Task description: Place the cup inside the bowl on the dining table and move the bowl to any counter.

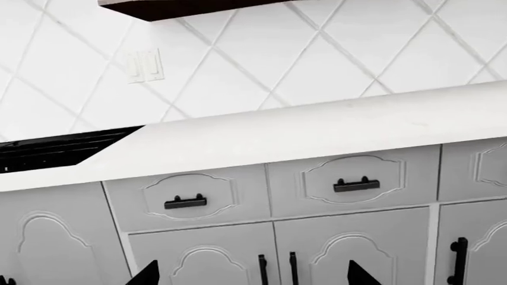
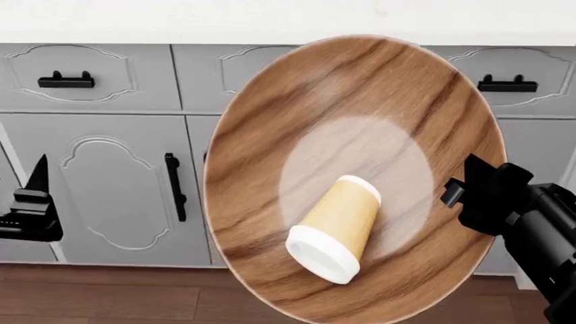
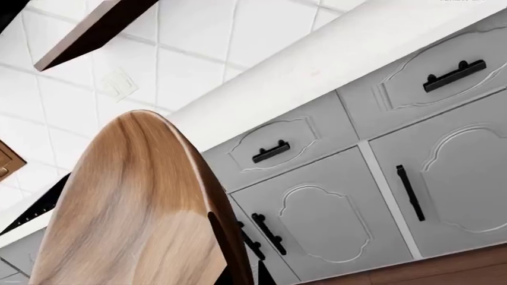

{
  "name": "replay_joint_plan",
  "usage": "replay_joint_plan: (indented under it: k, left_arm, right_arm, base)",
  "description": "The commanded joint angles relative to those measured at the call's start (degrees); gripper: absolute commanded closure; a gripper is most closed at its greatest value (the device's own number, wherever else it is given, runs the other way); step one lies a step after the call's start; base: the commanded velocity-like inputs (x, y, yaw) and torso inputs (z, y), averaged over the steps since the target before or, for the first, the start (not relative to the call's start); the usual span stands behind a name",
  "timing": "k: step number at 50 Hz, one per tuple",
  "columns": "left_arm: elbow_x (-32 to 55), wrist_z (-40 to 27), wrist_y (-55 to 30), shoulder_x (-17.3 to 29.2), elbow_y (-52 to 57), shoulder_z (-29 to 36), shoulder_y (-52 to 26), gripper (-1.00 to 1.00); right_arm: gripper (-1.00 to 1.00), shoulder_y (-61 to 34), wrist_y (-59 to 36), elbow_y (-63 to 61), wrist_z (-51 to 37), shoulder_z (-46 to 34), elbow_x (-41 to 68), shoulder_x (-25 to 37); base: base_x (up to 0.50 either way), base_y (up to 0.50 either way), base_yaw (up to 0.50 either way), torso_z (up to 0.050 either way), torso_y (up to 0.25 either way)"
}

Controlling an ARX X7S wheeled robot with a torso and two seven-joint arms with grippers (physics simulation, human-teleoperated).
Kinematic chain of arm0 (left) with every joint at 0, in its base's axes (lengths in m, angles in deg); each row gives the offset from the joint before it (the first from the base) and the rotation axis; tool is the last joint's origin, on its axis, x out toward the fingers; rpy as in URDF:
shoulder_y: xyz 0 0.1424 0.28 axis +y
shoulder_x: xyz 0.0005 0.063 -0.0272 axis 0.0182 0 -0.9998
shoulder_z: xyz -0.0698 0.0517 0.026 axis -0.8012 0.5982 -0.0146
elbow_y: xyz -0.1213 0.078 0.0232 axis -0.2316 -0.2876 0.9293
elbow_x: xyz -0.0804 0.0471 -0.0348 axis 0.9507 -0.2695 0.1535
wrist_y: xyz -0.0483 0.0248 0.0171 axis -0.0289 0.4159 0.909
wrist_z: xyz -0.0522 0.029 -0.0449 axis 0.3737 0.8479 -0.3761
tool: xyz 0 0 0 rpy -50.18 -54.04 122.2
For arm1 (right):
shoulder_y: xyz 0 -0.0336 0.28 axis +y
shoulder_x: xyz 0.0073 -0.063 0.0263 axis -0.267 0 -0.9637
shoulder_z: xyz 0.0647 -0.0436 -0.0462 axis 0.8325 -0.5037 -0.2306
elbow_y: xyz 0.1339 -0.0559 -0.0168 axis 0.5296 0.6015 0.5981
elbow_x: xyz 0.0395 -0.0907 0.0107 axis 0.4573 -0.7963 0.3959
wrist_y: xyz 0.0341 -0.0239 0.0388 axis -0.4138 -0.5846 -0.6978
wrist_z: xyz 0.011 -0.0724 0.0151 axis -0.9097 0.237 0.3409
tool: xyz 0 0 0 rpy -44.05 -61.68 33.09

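Left wrist view: the counter [image 1: 333, 124] runs above grey cabinets [image 1: 237, 237]; two dark fingertips stand spread, holding nothing.

Head view: the right gripper [image 2: 454, 192] pinches the rim of the bowl [image 2: 270, 202], a stiff, smooth bowl. The light cup [image 2: 338, 226] lies toppled inside and may slide.

Right wrist view: the bowl's rim fills the lower left of the frame; the grip itself is probably hidden.

Streaky-grained wooden bowl [image 2: 360, 121] holds matt paper cup [image 2: 338, 226].

Grey cabinet doors [image 2: 117, 196] and drawers [image 2: 85, 77] carry black handles [image 2: 65, 81]; white diagonal wall tiles [image 1: 317, 65] rise above, wooden floor [image 2: 99, 297] below.
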Motion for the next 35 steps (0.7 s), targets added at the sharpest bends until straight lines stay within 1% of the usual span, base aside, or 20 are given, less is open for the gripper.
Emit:
replay_joint_plan:
  k: [1,5,6,9,13,20,21,28,29,35]
  left_arm:
    - [0.3,0.1,-0.2,0.0,0.1,0.1,-0.4,-1.00]
    - [0.5,-0.1,-0.1,0.1,0.5,-0.1,0.1,-1.00]
    - [0.1,-0.7,-0.5,-0.5,0.9,0.5,-0.2,-1.00]
    - [0.5,0.5,-0.1,0.6,0.0,-0.3,-0.6,-1.00]
    - [0.3,-0.6,-0.7,-0.1,0.9,0.4,-0.8,-1.00]
    - [0.4,-0.2,0.0,0.2,0.5,0.0,-0.3,-1.00]
    - [0.2,-0.8,-0.3,-0.3,0.8,0.5,-0.4,-1.00]
    - [0.6,0.1,0.1,0.5,0.3,-0.2,-0.3,-1.00]
    - [0.2,-0.9,-0.3,-0.3,0.9,0.5,-0.4,-1.00]
    - [0.4,-0.9,-0.4,-0.1,1.2,0.4,-0.5,-1.00]
  right_arm:
    - [1.00,0.3,0.5,-0.9,0.1,0.8,1.0,0.1]
    - [1.00,0.5,0.5,-1.0,-0.1,1.0,1.2,0.2]
    - [1.00,0.6,0.5,-1.0,0.0,0.9,1.1,0.2]
    - [1.00,0.7,0.7,-0.8,0.2,0.8,0.9,0.1]
    - [1.00,1.1,1.0,-0.6,0.6,0.7,0.6,-0.1]
    - [1.00,1.4,1.0,-1.0,0.3,0.9,1.0,0.1]
    - [1.00,1.4,1.0,-1.1,0.2,1.0,1.1,0.1]
    - [1.00,1.2,1.1,-1.0,0.2,0.7,1.0,0.0]
    - [1.00,1.4,1.1,-1.1,0.2,0.7,1.1,0.0]
    - [1.00,1.3,1.1,-1.3,0.0,1.0,1.5,0.2]
  base:
    - [0.50,0.00,0.00,0.000,0.000]
    - [0.50,0.00,0.00,0.000,0.003]
    - [0.50,0.00,0.00,0.000,0.000]
    - [0.50,0.00,0.00,0.000,0.000]
    - [0.50,0.00,0.00,0.000,0.003]
    - [0.50,0.00,0.00,0.000,0.001]
    - [0.50,0.00,0.00,0.000,0.000]
    - [0.50,0.00,0.00,0.000,0.001]
    - [0.50,0.00,0.00,0.000,0.000]
    - [0.50,0.00,0.00,0.002,0.002]
